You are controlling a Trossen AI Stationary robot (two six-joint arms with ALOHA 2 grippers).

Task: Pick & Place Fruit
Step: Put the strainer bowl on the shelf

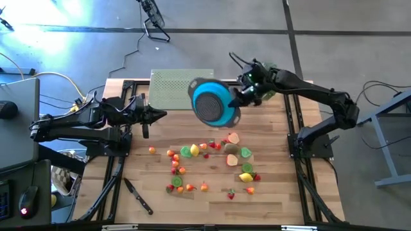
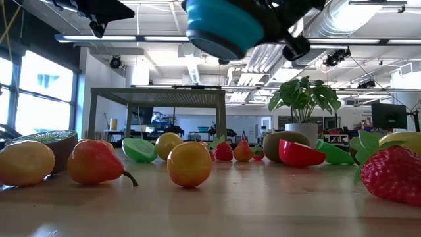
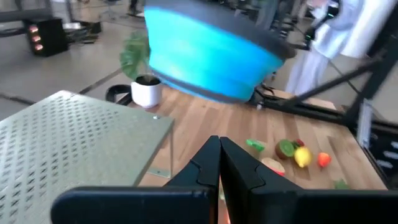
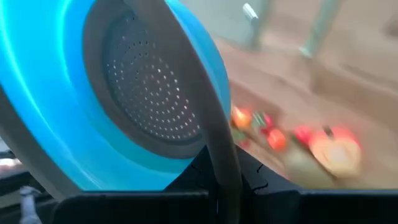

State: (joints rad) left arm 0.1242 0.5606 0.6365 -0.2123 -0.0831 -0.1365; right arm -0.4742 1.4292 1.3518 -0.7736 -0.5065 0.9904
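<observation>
Bowl (image 2: 223, 26) cut off at twelve o'clock in low view. Strawberry (image 2: 393, 174) cut at three o'clock. Fruit (image 4: 298, 140) blurred in right wrist view.

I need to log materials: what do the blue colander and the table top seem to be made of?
Blue colander, held up by the right gripper: probably plastic or silicone, with a smooth matte blue wall, a grey rim and a perforated grey base. Table top: apparently wood, in pale butcher-block strips with visible grain and a light sheen.

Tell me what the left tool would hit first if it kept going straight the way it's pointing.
Probably the blue bowl held up by the right tool. The shut left tool points toward it, though the height difference is unclear.
</observation>
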